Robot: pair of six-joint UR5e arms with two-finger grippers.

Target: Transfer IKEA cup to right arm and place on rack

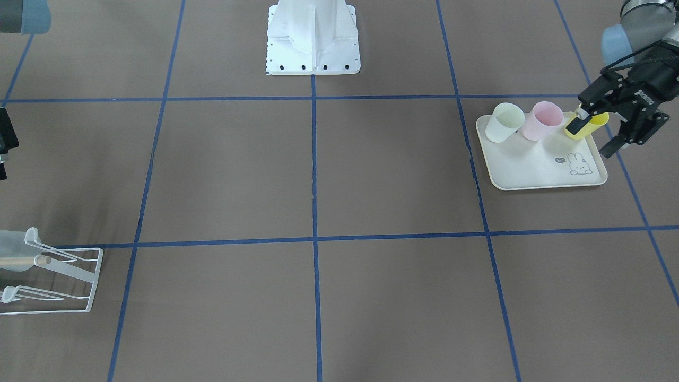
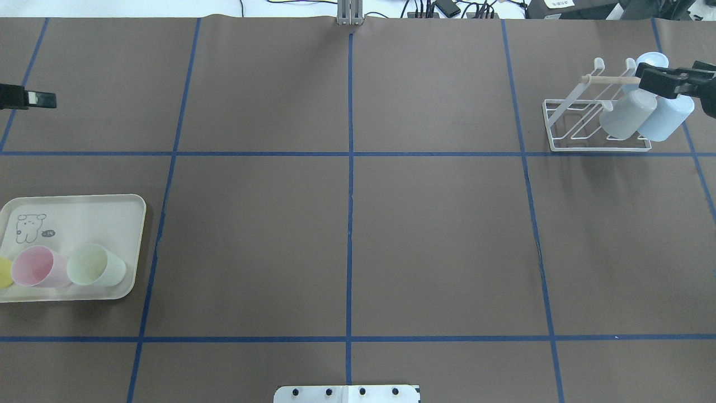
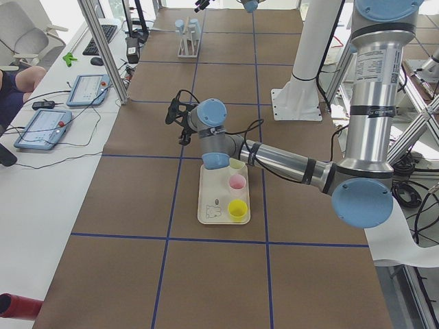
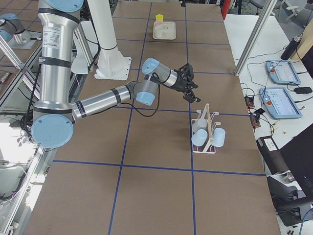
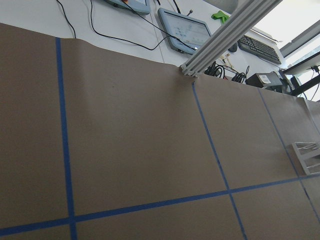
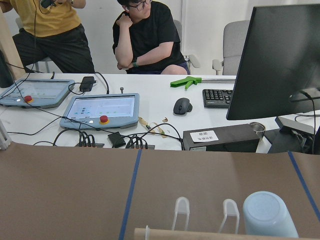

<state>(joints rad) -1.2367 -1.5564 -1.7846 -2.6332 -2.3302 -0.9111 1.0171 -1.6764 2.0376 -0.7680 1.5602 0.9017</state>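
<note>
Three IKEA cups stand on a cream tray (image 1: 536, 170): yellow (image 1: 599, 119), pink (image 1: 541, 121) and pale green (image 1: 504, 123). My left gripper (image 1: 589, 142) is open and holds nothing. It hangs above the table past the tray's far side (image 2: 42, 99), clear of the cups, though in the front-facing view one finger overlaps the yellow cup. The white wire rack (image 2: 565, 120) with its wooden dowel holds a grey cup (image 2: 626, 115) and two light blue cups (image 2: 668, 117). My right gripper (image 2: 643, 81) hovers open and empty above the rack's dowel.
The robot's white base (image 1: 313, 48) stands at the table's middle near edge. Beyond the far edge are aluminium posts, tablets, cables, a keyboard and a monitor (image 6: 280, 60), and one seated and one standing person. Blue tape lines cross the brown table.
</note>
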